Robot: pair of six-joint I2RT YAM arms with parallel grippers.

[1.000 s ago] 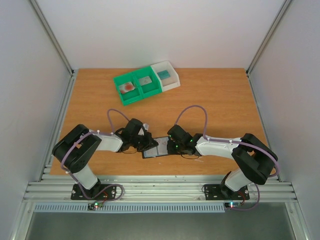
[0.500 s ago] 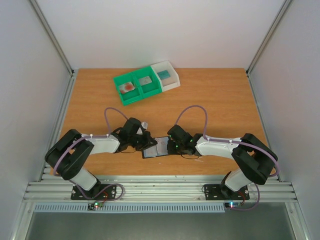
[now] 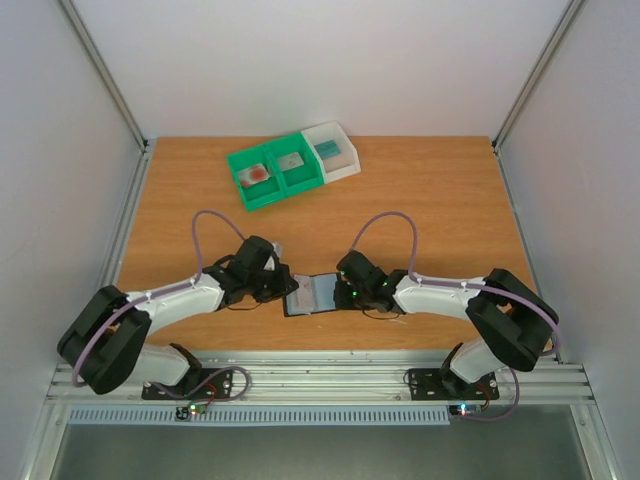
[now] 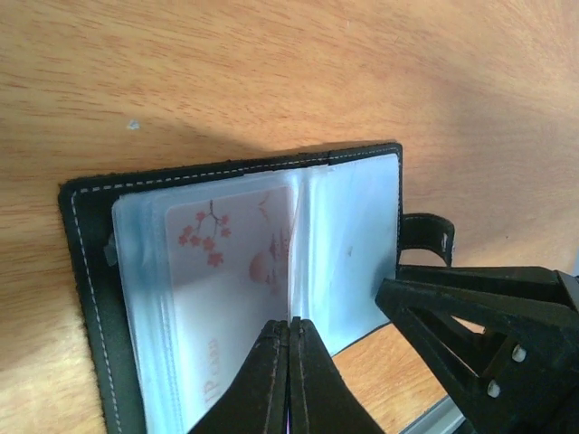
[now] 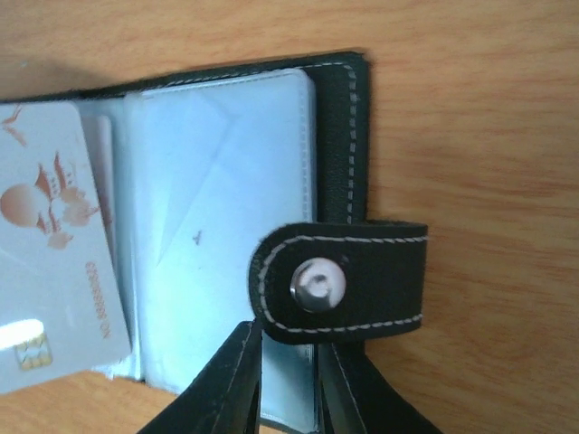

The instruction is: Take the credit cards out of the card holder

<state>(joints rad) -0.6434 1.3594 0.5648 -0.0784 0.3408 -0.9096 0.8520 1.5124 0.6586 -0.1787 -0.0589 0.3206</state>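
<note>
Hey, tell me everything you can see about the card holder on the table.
The card holder lies open and flat on the wooden table between the arms. It has a black stitched, leather-like cover, bluish clear sleeves inside, and a strap with a metal snap folded over its right page. A pale card with red blossoms shows above its left side, pinched by the left end effector. The right end effector sits at its near edge; grip unclear.

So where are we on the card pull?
Done: card holder lies open; green bin holds what look like two cards. In hand: left gripper, shut, pinches a credit card drawn out of its sleeve; right gripper rests on the clasp side. Left: put it down, then take out any others.
</note>
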